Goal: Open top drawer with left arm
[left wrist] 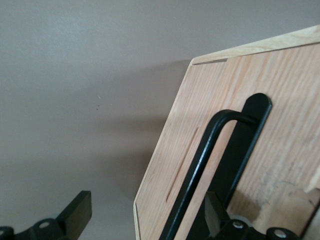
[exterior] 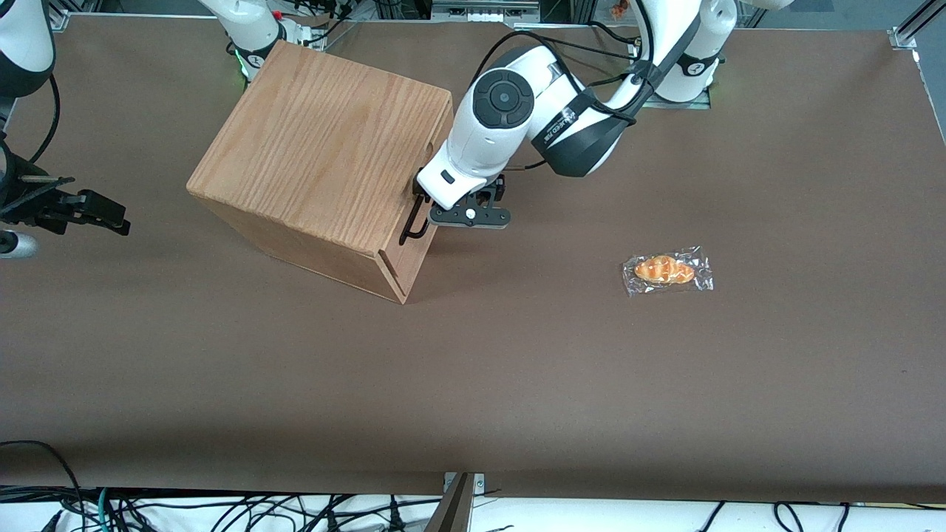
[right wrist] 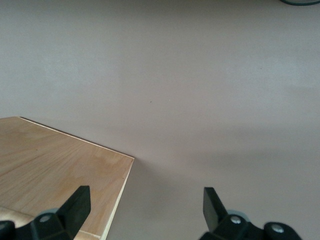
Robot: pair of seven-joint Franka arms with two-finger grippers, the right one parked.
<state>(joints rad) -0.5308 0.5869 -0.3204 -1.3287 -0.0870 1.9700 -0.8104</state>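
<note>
The oak-grain cabinet [exterior: 318,148] stands on the brown table, turned at an angle, its front facing the working arm's end. The top drawer [exterior: 415,247] sits flush in it, and its pale front [left wrist: 280,130] fills much of the left wrist view. Its black wire handle [exterior: 411,226] [left wrist: 207,150] runs along that front. My left arm [exterior: 502,100] reaches down in front of the drawer. Its gripper [exterior: 429,210] [left wrist: 145,217] is open and straddles the handle: one finger [left wrist: 76,212] hangs over bare table, the other finger [left wrist: 215,215] is over the drawer front, past the bar. Neither pad touches the bar.
A bread roll in clear wrapping [exterior: 667,270] lies on the table [exterior: 517,369] toward the working arm's end, nearer the front camera than the gripper. Cables trail off the table's front edge.
</note>
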